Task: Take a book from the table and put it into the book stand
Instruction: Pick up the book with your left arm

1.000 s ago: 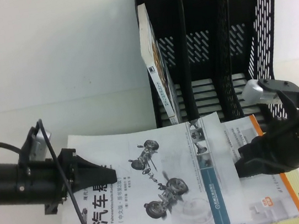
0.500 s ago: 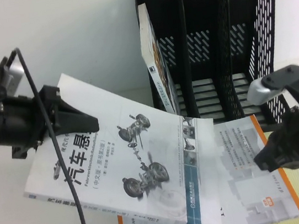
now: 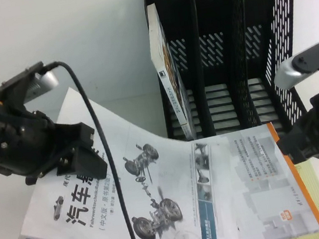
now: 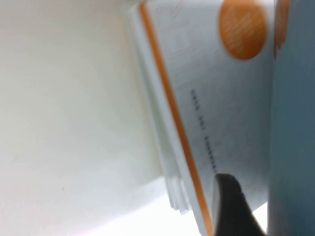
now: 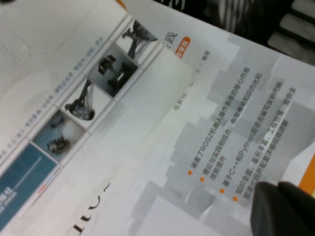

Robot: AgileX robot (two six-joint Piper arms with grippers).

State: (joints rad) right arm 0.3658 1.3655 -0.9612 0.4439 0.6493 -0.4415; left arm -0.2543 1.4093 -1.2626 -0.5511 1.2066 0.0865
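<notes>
High view: left gripper (image 3: 91, 159) clamped on book (image 3: 159, 203) at its left edge, raised tilted off desk (image 3: 78, 47). Right gripper (image 3: 297, 147) over ROS2 book (image 3: 265, 194) by book stand (image 3: 220, 45); shut, holding nothing.

An orange-bordered white book (image 3: 277, 192) lies flat, and a thin book (image 3: 167, 71) stands upright at the back

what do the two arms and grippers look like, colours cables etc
Both arms are matte black with chunky angular housings. Each carries a silver-grey cylindrical wrist camera. The left gripper, at the left over the book, has a thin black cable looping past it. The right gripper, at the right near the stand, shows no loose cable.
</notes>
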